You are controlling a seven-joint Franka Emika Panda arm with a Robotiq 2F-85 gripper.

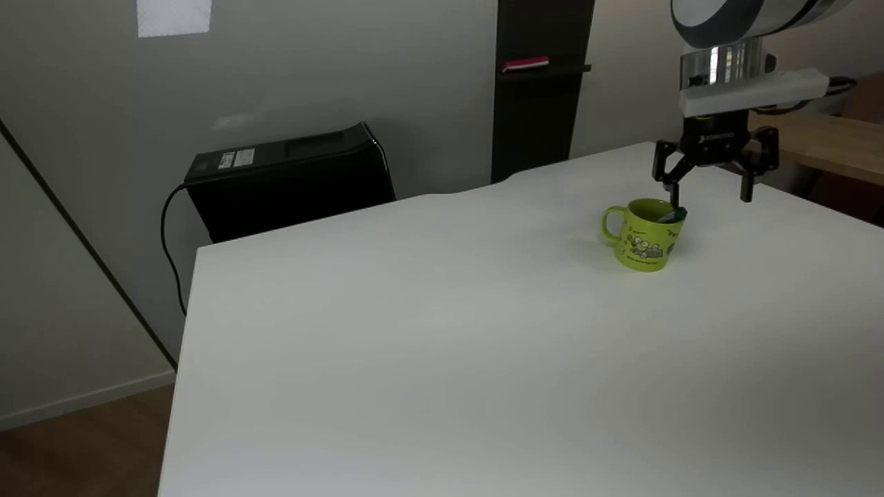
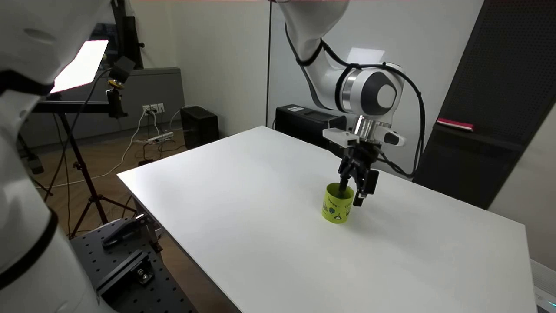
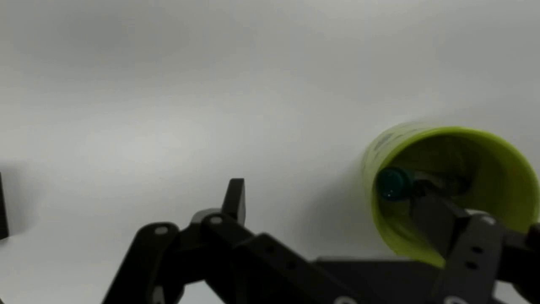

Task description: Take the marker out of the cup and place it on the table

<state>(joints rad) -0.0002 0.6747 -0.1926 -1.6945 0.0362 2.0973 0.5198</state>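
Observation:
The lime-green cup (image 1: pixel 641 245) stands upright on the white table (image 1: pixel 414 345); it also shows in an exterior view (image 2: pixel 336 211) and in the wrist view (image 3: pixel 455 131). The dark marker (image 3: pixel 393 183) leans inside the cup, its teal-green end against the rim; the end also shows at the rim in an exterior view (image 1: pixel 675 215). My gripper (image 1: pixel 710 203) is wide open over the cup, also in an exterior view (image 2: pixel 350 198) and the wrist view (image 3: pixel 329 185). One finger reaches into the cup beside the marker, the other is outside the cup. Contact with the marker is unclear.
A black box-shaped device (image 1: pixel 290 179) stands behind the table's far edge, also in an exterior view (image 2: pixel 308 121). A light wooden table (image 1: pixel 822 145) is beyond the white table. A dark object (image 3: pixel 2 207) shows at the wrist view's left edge. A tripod (image 2: pixel 87 178) stands off the table.

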